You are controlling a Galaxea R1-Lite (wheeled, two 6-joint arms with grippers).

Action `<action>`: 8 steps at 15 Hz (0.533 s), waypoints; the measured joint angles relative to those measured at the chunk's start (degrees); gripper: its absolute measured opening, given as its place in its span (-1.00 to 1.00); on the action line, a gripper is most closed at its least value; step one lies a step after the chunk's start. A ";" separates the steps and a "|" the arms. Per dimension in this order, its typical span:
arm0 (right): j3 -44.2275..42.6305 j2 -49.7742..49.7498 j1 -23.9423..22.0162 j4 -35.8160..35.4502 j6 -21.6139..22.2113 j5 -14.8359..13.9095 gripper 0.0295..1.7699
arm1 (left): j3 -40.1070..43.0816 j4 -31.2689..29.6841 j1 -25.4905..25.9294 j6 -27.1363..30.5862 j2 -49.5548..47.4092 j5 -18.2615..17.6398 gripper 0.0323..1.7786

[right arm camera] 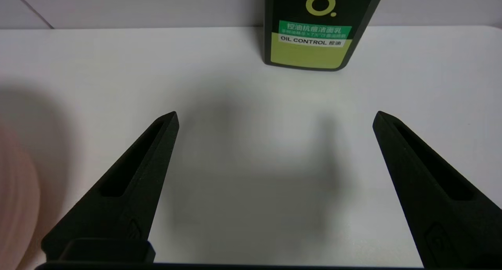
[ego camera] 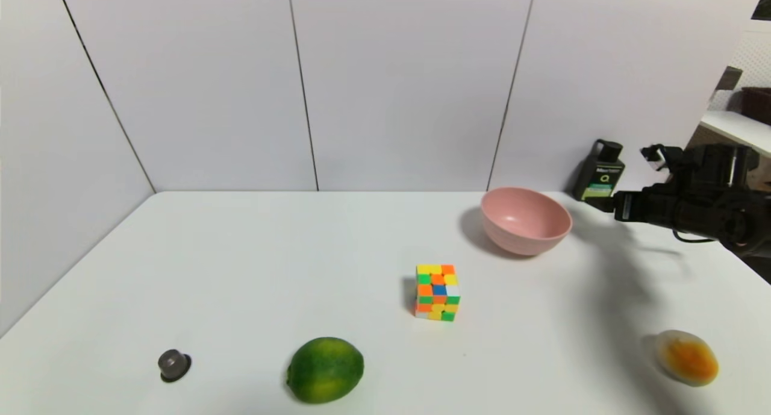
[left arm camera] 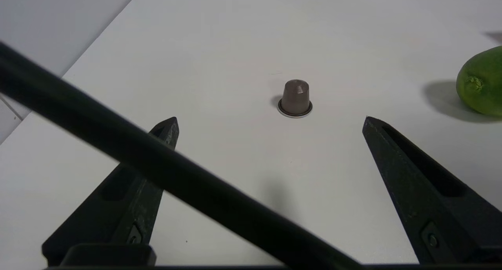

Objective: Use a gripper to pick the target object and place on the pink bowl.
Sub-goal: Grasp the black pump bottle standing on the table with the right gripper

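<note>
**Bottle lies ahead of my open jaws, on the far side**

Obs.: My right gripper (right arm camera: 276,119) stands wide, nothing between its fingers. The black pump bottle (ego camera: 597,177) is at the far edge of the white table (ego camera: 373,240), by the back wall (ego camera: 409,84), right of the pink bowl (ego camera: 525,219). Long axis roughly upright; label faces my jaws.

Relation: bottle sits beyond my fingertips, within the span between them, so I judge the approach to be farward, one finger passing each side. Wall contact looks the main risk.

Arm choice: right is nearer. Left gripper (left arm camera: 270,123) idles open above the near left.
</note>
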 joint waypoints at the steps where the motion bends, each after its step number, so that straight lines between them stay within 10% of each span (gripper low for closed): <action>1: -1.05 1.00 -0.02 -0.04 -0.02 -0.04 0.93 | 0.00 0.00 0.00 0.02 0.02 0.00 0.90; 8: -4.23 5.57 -0.20 -7.36 1.35 -0.15 0.93 | 0.00 0.00 0.02 0.02 0.00 0.00 0.90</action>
